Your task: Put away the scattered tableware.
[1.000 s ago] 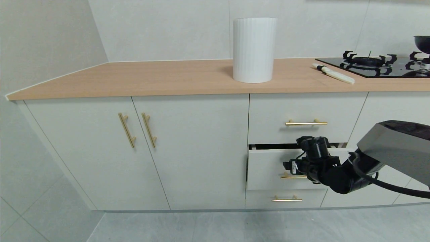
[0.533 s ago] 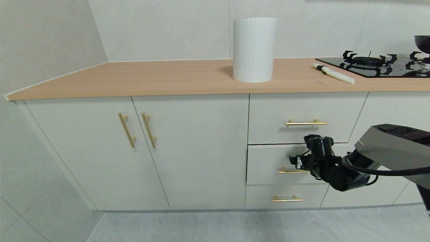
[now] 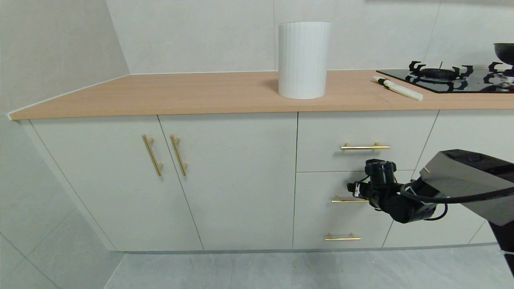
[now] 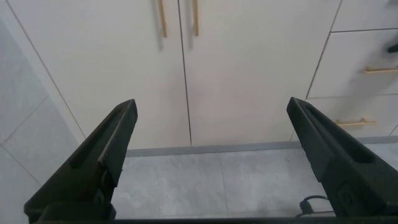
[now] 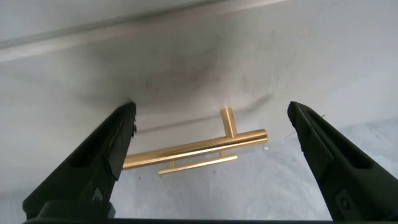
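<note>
The pale, knife-like utensil lay flat on the wooden surface in the upper right of the head view, just left of the black stove and apart from it. A dark pot stood on the stove at the right edge of the frame. Left of the utensil, near the top centre, a tall white ribbed cylinder stood upright on the same surface, well apart from the utensil.

Below, in the lower right of the head view, the right pincer was held against the front of the middle drawer, level with its brass handle. That drawer sat shut, flush with the top drawer above it and the bottom drawer below it. In the right wrist view the right pincer was spread wide, its two dark fingers standing either side of the handle and gripping nothing; whether they touched the drawer front could not be told.

In the left wrist view the left pincer was likewise spread wide and empty, held low before the two cabinet doors, whose upright brass pulls showed at the top of that frame above the grey floor.
</note>
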You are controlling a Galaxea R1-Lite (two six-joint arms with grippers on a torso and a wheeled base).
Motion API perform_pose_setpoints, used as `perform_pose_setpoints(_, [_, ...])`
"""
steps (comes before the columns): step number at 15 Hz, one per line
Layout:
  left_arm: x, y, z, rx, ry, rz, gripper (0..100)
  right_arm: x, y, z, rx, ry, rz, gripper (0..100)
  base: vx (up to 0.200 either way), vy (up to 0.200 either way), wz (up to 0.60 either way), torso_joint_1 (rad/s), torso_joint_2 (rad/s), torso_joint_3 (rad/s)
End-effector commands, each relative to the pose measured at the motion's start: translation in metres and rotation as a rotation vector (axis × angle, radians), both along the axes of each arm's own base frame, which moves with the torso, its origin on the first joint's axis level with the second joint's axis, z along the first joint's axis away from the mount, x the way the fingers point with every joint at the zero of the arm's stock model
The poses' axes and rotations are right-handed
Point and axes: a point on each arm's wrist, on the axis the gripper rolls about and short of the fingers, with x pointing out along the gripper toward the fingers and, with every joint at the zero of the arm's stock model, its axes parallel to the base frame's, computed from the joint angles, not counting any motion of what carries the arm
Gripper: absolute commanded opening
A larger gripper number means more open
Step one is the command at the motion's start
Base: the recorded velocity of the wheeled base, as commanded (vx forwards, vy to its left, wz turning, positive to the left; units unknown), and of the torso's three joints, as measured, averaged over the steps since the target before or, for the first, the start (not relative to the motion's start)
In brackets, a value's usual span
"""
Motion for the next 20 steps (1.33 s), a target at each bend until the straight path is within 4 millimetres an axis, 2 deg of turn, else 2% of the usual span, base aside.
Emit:
perform_pose_setpoints(1, [0.000,0.000,0.000,0.000,0.000,-0.002,100,0.005,-0.002,0.000,0.005,-0.023,-0.014,100,0.000,0.000,0.00,0.000,0.00,0.000])
perform_pose_setpoints(4, [0.000,0.000,0.000,0.000,0.001,-0.002,100,0.005,-0.002,0.002,0.007,-0.028,-0.016,100,0.000,0.000,0.00,0.000,0.00,0.000])
perform_pose_setpoints(6, [0.000,0.000,0.000,0.000,0.000,0.000,100,-0.003,-0.003,0.008,0.004,-0.017,-0.015,100,0.000,0.000,0.00,0.000,0.00,0.000])
perform_pose_setpoints(8, [0.000,0.000,0.000,0.000,0.000,0.001,100,-0.027,-0.004,0.024,0.000,0.005,0.007,100,0.000,0.000,0.00,0.000,0.00,0.000])
perform_pose_setpoints(11, [0.000,0.000,0.000,0.000,0.001,0.000,100,-0.077,-0.004,0.056,0.002,0.032,0.064,100,0.000,0.000,0.00,0.000,0.00,0.000])
perform_pose_setpoints(13, [0.000,0.000,0.000,0.000,0.000,-0.002,100,-0.121,-0.012,0.092,0.001,-0.007,0.068,100,0.000,0.000,0.00,0.000,0.00,0.000])
perform_pose_setpoints(15, [0.000,0.000,0.000,0.000,0.000,0.001,100,-0.192,-0.020,0.136,-0.019,-0.104,0.094,100,0.000,0.000,0.00,0.000,0.00,0.000])
perform_pose_setpoints(17, [0.000,0.000,0.000,0.000,0.000,0.000,100,-0.254,-0.036,0.173,-0.061,-0.266,0.087,100,0.000,0.000,0.00,0.000,0.00,0.000])
perform_pose_setpoints(19, [0.000,0.000,0.000,0.000,0.000,-0.002,100,-0.304,-0.060,0.201,-0.109,-0.418,0.017,100,0.000,0.000,0.00,0.000,0.00,0.000])
perform_pose_setpoints(20, [0.000,0.000,0.000,0.000,0.000,0.000,100,-0.324,-0.067,0.209,-0.139,-0.449,-0.011,100,0.000,0.000,0.00,0.000,0.00,0.000])
